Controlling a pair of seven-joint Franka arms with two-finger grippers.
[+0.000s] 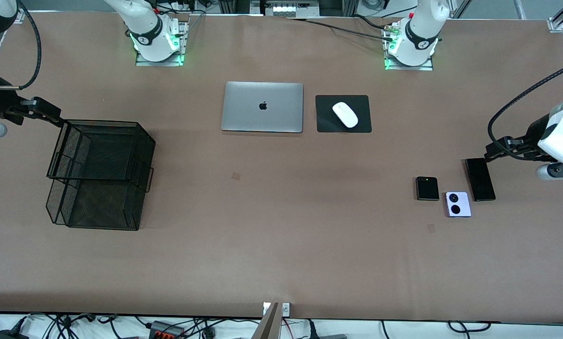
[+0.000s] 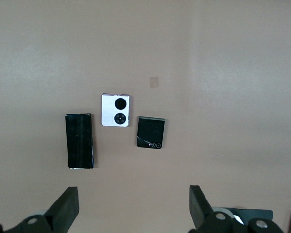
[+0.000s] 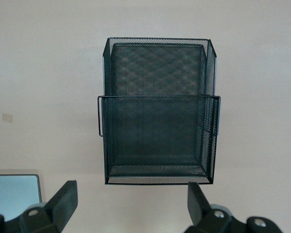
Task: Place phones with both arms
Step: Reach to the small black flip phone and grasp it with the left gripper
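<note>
From my console nothing was lifted yet. All three phones lay on the bench [image 1: 281, 254] at the left arm's end — black folded phone [image 1: 427, 188], lilac phone [image 1: 458, 204] at its four o'clock, slim black slab [image 1: 480, 179] at the lilac one's one o'clock. Left hand [image 2: 133, 206] hovered spread over them; right hand [image 3: 130, 206], spread, over the mesh tray [image 1: 100, 179]. I judged a square descent onto one phone's long edges best.

A wide brown table [image 1: 262, 245] fills the view under even light; tangled cables [image 1: 168, 327] lie on the pale floor [image 1: 403, 329] along its edge.
</note>
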